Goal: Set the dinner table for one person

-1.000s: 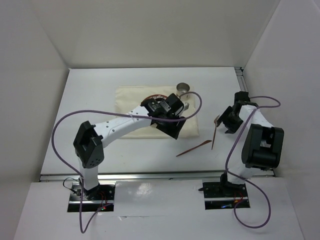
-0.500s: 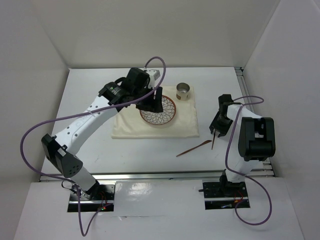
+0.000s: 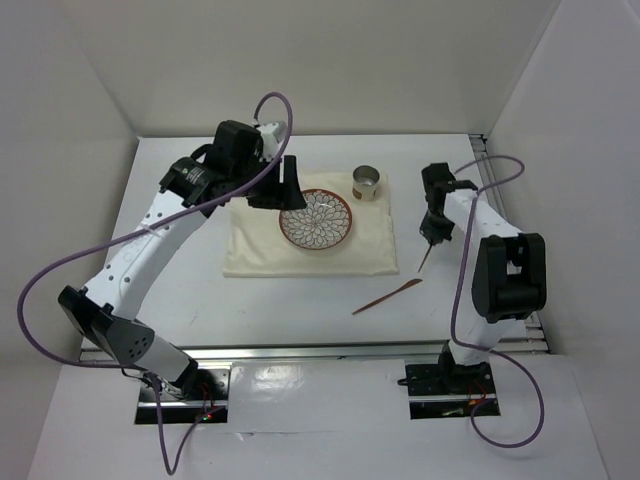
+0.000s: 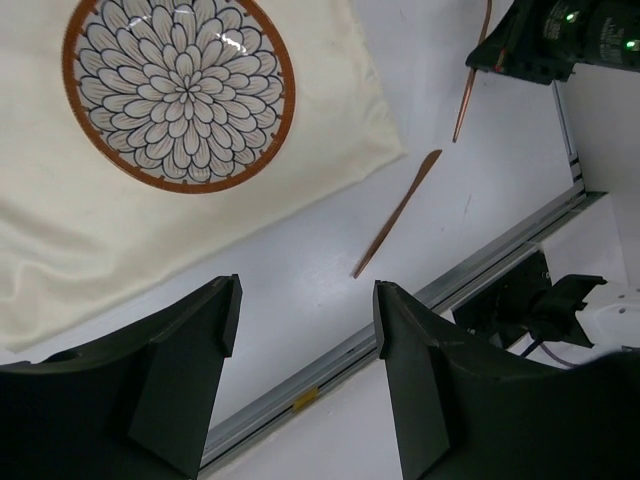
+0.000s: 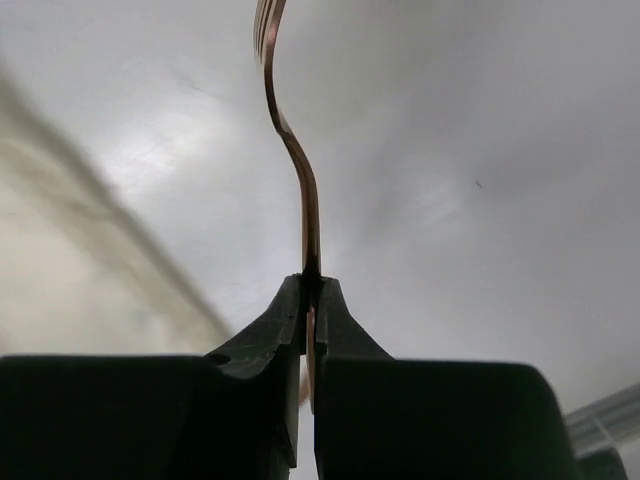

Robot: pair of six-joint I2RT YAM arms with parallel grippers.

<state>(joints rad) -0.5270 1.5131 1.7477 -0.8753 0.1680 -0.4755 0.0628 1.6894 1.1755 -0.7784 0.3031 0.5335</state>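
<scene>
Right tool (image 5: 311, 285) clamps one fork (image 5: 303, 190); left tool (image 4: 307, 290) gapes; one plate (image 3: 316, 221), cup (image 3: 367, 183), knife (image 3: 387, 297).

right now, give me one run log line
left gripper open, empty | right gripper shut on fork | plate on cloth | knife on dinner table

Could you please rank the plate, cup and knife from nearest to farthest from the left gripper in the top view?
1. Plate, on the cloth beside the left gripper.
2. Cup, at the cloth's far right corner.
3. Knife, on the table past the cloth's near right corner.
</scene>
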